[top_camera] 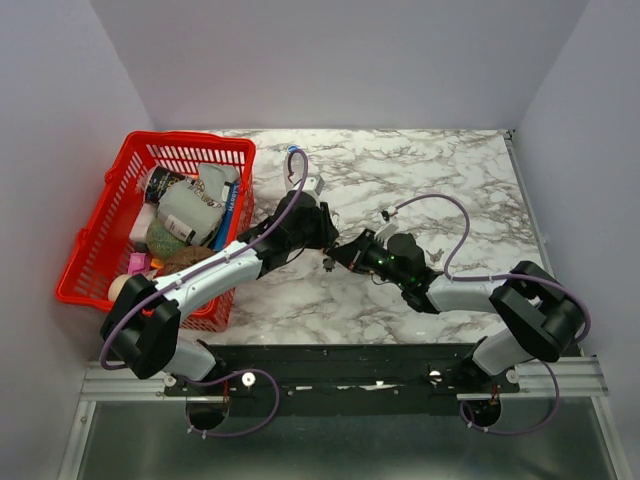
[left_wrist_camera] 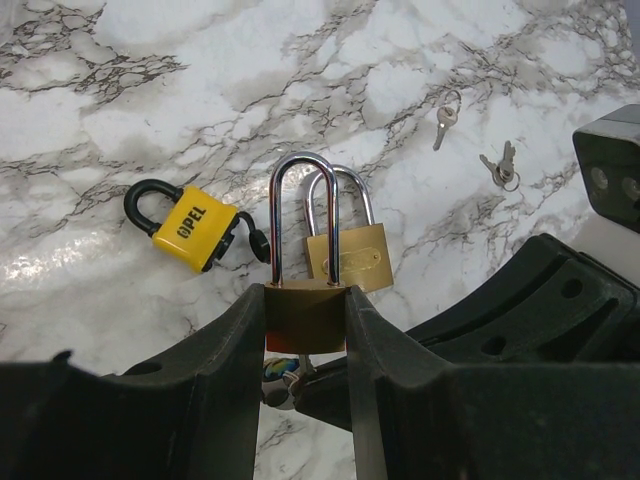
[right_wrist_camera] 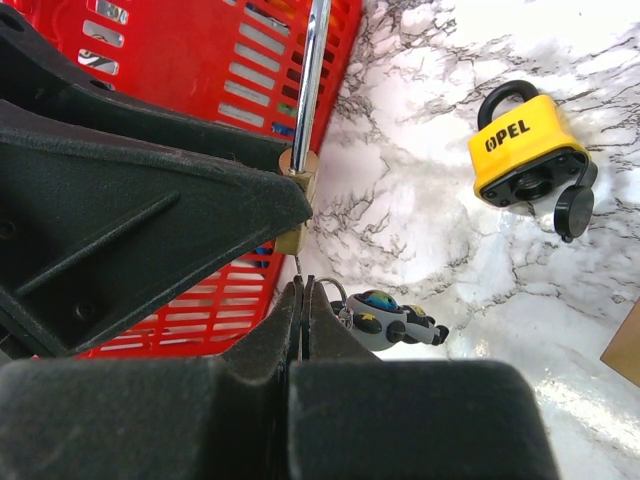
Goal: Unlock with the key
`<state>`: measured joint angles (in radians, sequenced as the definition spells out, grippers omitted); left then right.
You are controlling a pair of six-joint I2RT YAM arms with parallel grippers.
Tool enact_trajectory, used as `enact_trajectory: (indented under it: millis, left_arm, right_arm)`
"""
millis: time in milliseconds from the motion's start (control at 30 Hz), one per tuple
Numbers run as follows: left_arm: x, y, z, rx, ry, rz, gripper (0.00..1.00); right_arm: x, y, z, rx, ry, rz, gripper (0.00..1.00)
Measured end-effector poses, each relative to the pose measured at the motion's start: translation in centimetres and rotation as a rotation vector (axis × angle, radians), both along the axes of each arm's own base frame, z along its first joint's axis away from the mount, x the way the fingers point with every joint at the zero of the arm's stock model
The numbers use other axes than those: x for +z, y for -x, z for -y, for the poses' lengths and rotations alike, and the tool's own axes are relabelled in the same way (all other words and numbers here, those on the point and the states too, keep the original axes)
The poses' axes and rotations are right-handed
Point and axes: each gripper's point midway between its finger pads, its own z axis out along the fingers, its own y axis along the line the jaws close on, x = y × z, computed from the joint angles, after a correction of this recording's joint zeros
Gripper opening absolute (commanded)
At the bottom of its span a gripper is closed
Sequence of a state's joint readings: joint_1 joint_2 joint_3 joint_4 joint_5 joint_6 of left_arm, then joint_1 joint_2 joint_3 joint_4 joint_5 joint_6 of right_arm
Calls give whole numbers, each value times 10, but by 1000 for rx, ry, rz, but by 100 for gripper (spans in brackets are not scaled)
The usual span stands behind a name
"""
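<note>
light: falling bright and even from overhead | glare: glinting on the marble table (left_wrist_camera: 60,270) left of the yellow padlock (left_wrist_camera: 190,228) | shadows: lying soft and short beside that padlock | focus: reading sharp around it

Arms (top_camera: 215,268) white w/ blk joints (top_camera: 540,315), purple cables (top_camera: 455,205), blk grippers (left_wrist_camera: 305,310) (right_wrist_camera: 303,288).

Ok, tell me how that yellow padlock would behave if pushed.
The yellow padlock lies flat on the marble table, so it would probably slide, not roll. Its black cap hangs open on a strap and may flop or snag. Its chunky body suggests weight.
</note>
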<state>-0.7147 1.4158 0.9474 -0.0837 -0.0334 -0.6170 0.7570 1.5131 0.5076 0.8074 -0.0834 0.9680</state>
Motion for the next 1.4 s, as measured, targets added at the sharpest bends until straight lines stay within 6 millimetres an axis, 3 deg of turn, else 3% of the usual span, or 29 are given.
enact_trajectory:
  millis: [1167,1400]
  left_arm:
    - [11,-7,8,26,52,55,0]
    - [28,-1,11,2,96,90,0]
  right_arm:
    - [16,-26,11,-73,44,127,1]
    - [31,-20,16,-60,17,181,1]
